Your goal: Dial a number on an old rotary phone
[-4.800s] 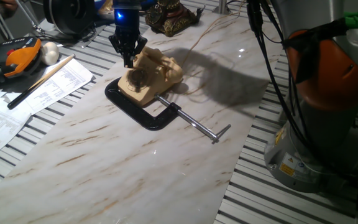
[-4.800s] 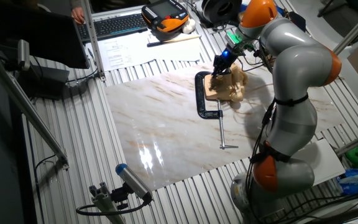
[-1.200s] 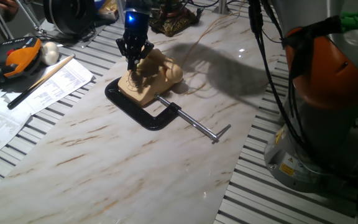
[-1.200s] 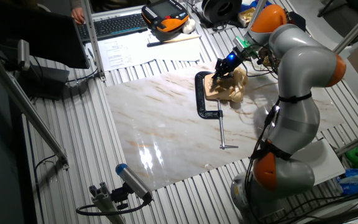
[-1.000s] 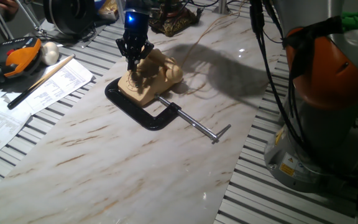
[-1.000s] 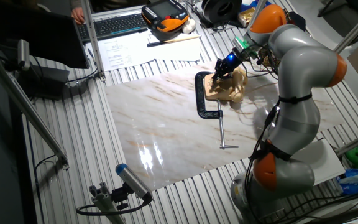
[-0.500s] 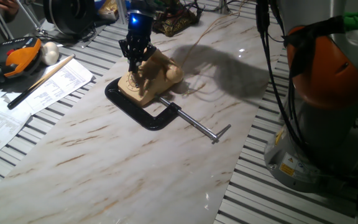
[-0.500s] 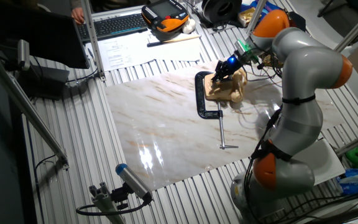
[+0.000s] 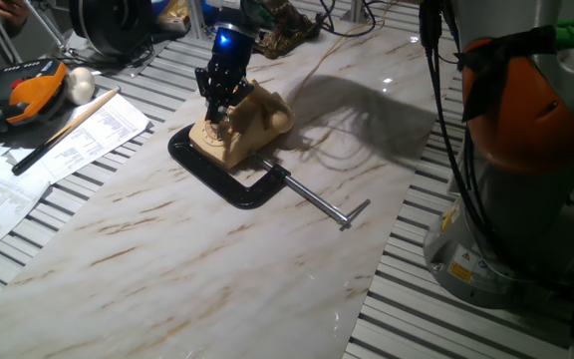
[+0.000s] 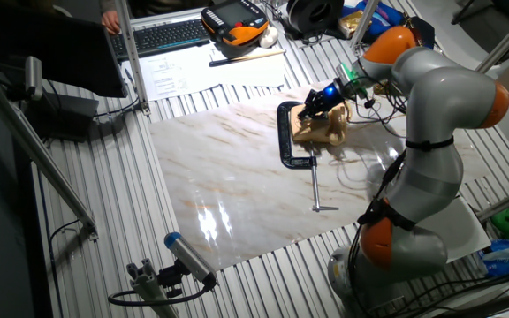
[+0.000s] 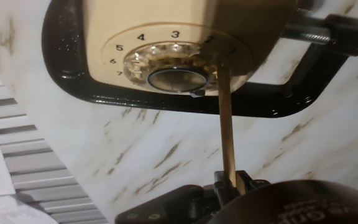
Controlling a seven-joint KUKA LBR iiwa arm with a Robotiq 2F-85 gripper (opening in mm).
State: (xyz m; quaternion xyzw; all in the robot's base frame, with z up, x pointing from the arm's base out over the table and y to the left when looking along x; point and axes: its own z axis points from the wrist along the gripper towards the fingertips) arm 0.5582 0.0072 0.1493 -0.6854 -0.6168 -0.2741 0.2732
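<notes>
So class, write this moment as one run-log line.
tool: shut on thin stick | stick tip: in rotary phone dial, near digit 2 | phone: held by black C-clamp | dialing: underway

— Where's the arm (image 10: pixel 431 106)?
— Bent over the table, grey with orange joints, wrist tilted down.
— And the gripper (image 9: pixel 217 100)?
— Black, with a blue light above. In the hand view its jaws pinch a thin stick (image 11: pixel 225 124).

The gripper (image 10: pixel 308 111) is pressing down on the old rotary phone (image 10: pixel 325 128), which is sitting near the marble slab's (image 10: pixel 237 194) far edge, a black C-clamp (image 10: pixel 292 141) lying against its side; the fingers are nearly shut, closed on a thin stick.
</notes>
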